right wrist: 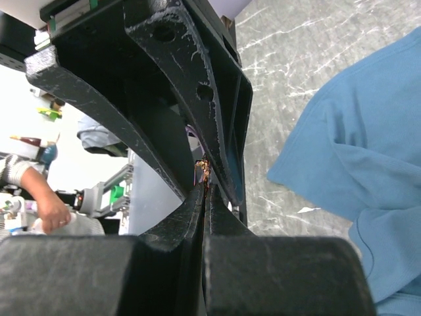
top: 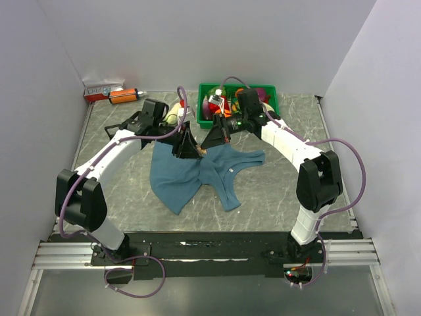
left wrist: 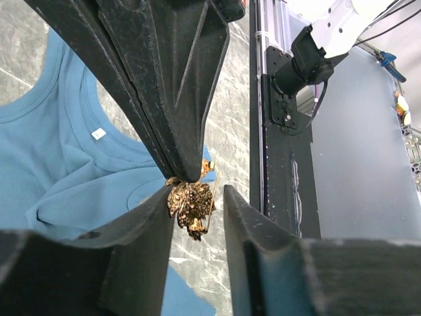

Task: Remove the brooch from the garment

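The teal garment (top: 197,176) lies flat mid-table, its white neck label (left wrist: 98,133) showing. The golden leaf-shaped brooch (left wrist: 190,201) hangs high above the table over the cloth's upper edge, its thin pin sticking out. My right gripper (right wrist: 205,187) is shut on the brooch's top (right wrist: 205,172), and its black fingertips (left wrist: 186,168) come down from above in the left wrist view. My left gripper (left wrist: 197,191) is open around the brooch: one finger (left wrist: 148,227) touches it, the other (left wrist: 245,224) stands a small gap away. In the top view both grippers (top: 196,154) (top: 209,146) meet at the garment's upper edge.
A green bin (top: 268,91) of mixed toys stands at the back, right behind the right arm. An orange bottle (top: 123,96) and a red-and-white box (top: 102,89) lie at the back left corner. White walls close in three sides.
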You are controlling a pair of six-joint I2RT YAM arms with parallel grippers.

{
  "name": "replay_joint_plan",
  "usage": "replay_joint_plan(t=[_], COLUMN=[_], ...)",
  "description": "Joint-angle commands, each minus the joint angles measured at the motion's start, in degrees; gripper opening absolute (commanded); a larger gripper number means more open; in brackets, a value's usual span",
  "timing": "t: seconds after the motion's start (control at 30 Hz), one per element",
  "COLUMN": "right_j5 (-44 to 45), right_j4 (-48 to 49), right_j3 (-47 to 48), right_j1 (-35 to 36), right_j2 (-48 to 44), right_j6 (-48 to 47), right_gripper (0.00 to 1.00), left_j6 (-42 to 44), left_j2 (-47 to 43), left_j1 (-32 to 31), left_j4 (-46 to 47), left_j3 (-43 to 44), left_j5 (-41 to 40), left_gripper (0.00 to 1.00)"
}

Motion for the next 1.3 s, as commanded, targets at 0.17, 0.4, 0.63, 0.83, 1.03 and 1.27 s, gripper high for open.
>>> replay_joint_plan(t=[0.17, 0.4, 0.63, 0.83, 1.03, 1.27], right_j5=[0.92, 1.36, 1.44, 1.71, 1.97, 2.23], right_j4=[-3.45, -4.33, -4.42, -5.47, -7.06, -7.5], right_j3=[0.64, 1.0, 0.12, 0.38, 1.26, 2.14], right_j1=[-0.05, 0.56, 1.09, 1.44, 2.23, 2.5], right_j2=[-1.25, -1.69, -2.21, -2.48, -2.65, -2.57], right_j6=[-5.46, -6.52, -6.87, -8.1, -10.38, -11.0], right_gripper=[0.0, 0.0, 0.0, 0.0, 0.0, 0.0], left_j6=[2.09, 2.44, 2.18, 0.43, -1.16, -1.86], left_j2=[-1.86, -1.95, -2.21, -2.12, -1.77, -0.89], left_j1=[0.88, 0.88, 0.88, 0.88, 0.88, 0.88], left_j4=[-0.9, -0.81, -0.54, 0.94, 2.09, 2.97], left_j3=[2.37, 2.81, 3.25, 2.64, 1.84, 1.49], left_j5=[0.78, -0.88, -2.47, -1.94, -2.56, -3.0], left_gripper=[0.45, 0.34, 0.3, 0.28, 0.24, 0.21])
